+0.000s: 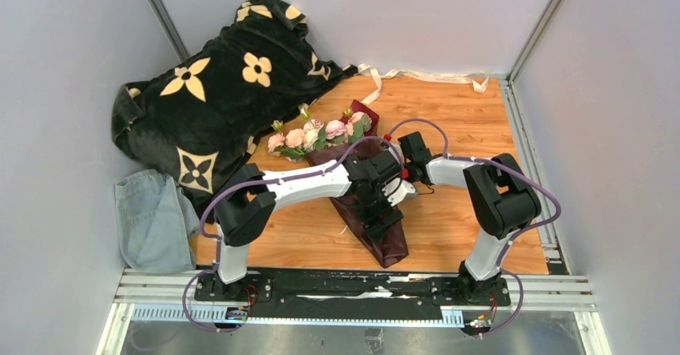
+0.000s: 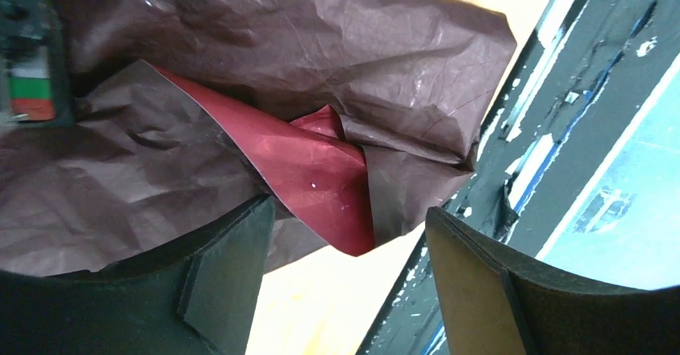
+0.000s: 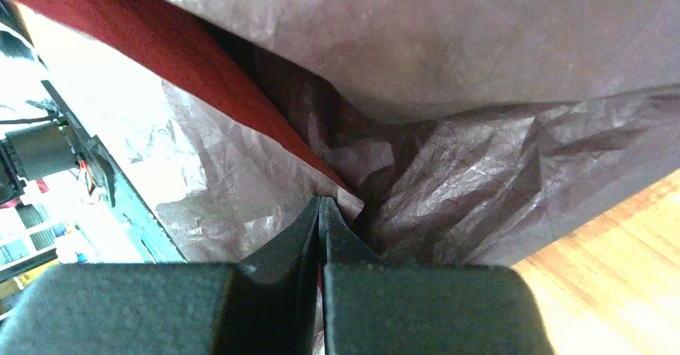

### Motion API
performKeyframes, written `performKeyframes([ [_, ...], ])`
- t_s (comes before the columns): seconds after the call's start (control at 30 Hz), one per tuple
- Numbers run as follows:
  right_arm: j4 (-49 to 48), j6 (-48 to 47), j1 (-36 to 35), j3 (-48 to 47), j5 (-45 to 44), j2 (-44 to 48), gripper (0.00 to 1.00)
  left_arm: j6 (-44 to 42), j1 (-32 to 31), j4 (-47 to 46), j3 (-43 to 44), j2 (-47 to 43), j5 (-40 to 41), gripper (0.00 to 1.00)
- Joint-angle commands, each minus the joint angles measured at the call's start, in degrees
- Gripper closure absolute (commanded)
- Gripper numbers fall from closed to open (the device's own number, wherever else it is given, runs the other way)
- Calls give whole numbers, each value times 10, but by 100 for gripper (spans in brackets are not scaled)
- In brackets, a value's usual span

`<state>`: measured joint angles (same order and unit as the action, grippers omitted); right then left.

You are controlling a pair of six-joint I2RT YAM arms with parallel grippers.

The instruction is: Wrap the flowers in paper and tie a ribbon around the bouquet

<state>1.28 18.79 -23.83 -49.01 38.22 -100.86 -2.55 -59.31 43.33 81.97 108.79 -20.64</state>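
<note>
Wooden table [image 1: 473, 131] bears everything. A black flower-print blanket [image 1: 224, 98] is heaped well beyond and left of both claws. The maroon paper [image 1: 389, 243], wrapped into a long cone, lies under them. The flowers [image 1: 313, 135] poke from its far end, just beyond the claws. The ribbon [image 1: 425, 74] trails well beyond, along the far edge. The left claw [image 2: 349, 211] gapes wide over the crumpled paper, holding nothing; the right claw [image 3: 321, 207] pinches a paper fold.

End effector [image 2: 349, 211] spread wide above crumpled paper [image 2: 321, 42]
</note>
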Motion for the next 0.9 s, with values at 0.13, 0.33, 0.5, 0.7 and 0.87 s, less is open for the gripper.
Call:
performKeyframes([
  [0.13,2,-17,12,27,-103,0,96,19,-1,0,7,31,-26,43],
  [0.33,-33,3,11,46,-106,-1,96,8,-29,0,63,41,-23,99],
  [0.5,-63,24,8,61,-106,-7,97,-12,-57,7,113,75,-6,100],
  [0.7,-93,45,4,69,-102,-22,97,-13,-72,19,179,127,-19,100],
  [0.87,-93,46,4,66,-100,-21,97,-24,-75,5,203,129,-55,97],
])
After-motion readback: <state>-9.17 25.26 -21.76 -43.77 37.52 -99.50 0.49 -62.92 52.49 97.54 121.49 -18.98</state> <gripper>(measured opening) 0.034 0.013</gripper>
